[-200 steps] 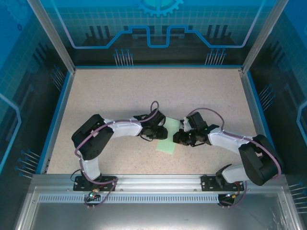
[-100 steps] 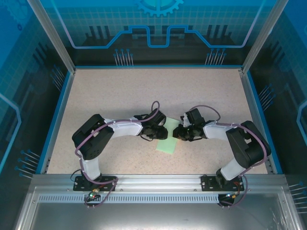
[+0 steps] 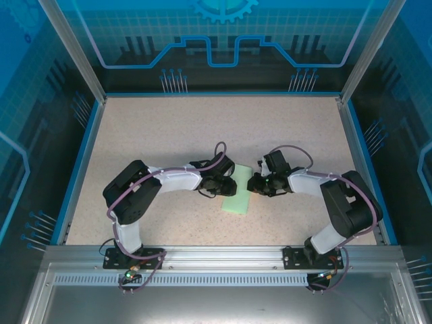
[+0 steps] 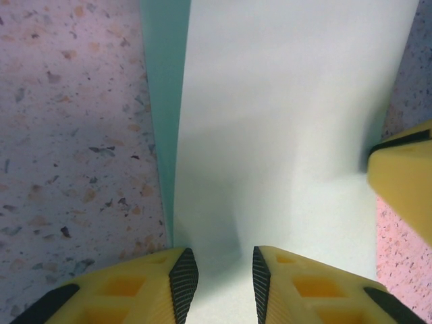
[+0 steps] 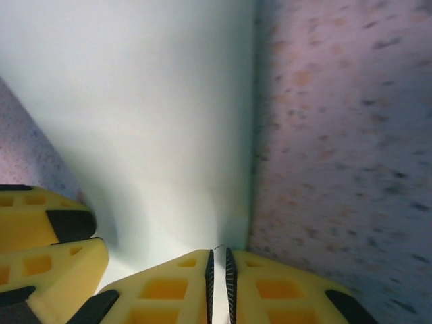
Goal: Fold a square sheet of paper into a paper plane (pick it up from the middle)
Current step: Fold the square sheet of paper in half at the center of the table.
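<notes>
The square sheet of paper, pale mint green, lies folded into a narrow strip on the speckled table between both grippers. My left gripper is at its left edge. In the left wrist view its jaws stand apart over the paper, with nothing pinched, and a darker lower layer shows at the left. My right gripper is at the paper's right edge. In the right wrist view its jaws are nearly closed on a thin edge of the sheet.
The speckled table is ringed by a blue rim and transparent walls. The right gripper's yellow finger shows beside the paper in the left wrist view. The left gripper's fingers show at the lower left of the right wrist view.
The right arm folded its elbow in and its gripper moved forward along the paper's right edge. The left arm and the paper stayed in place.
</notes>
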You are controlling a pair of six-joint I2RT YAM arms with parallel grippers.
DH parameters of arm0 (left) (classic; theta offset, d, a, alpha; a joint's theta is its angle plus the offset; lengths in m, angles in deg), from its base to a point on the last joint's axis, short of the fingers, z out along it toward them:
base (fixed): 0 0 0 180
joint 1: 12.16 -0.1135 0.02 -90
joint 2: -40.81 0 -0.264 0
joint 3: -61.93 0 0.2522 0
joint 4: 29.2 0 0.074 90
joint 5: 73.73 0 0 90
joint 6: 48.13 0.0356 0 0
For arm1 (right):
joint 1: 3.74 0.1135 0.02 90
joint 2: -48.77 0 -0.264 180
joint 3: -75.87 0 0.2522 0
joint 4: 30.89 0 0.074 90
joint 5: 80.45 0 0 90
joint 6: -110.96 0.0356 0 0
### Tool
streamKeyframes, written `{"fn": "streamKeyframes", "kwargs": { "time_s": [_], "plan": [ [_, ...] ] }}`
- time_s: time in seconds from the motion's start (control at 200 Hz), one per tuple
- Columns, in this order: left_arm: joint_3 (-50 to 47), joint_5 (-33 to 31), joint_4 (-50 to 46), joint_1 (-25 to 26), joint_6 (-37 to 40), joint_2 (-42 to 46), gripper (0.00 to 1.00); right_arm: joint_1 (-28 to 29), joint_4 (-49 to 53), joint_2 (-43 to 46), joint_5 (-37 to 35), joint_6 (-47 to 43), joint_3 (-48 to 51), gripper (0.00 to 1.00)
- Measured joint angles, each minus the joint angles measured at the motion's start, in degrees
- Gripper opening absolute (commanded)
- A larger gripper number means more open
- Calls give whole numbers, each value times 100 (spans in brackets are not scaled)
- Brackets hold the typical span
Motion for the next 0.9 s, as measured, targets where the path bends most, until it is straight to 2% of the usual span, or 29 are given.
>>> {"fn": "streamKeyframes", "kwargs": {
  "time_s": [0.215, 0.47, 0.9],
  "plan": [
    [37, 0, -37, 4, 50, -17, 35, -9, -48, -70, 92, 50, -225, 15],
    [52, 0, -68, 4, 157, -17, 35, 31, -463, -824, 328, 155, -601, 14],
    [52, -122, -4, 9, 177, -28, 35, -72, -396, -962, 181, -11, -807, 15]
  ]
}}
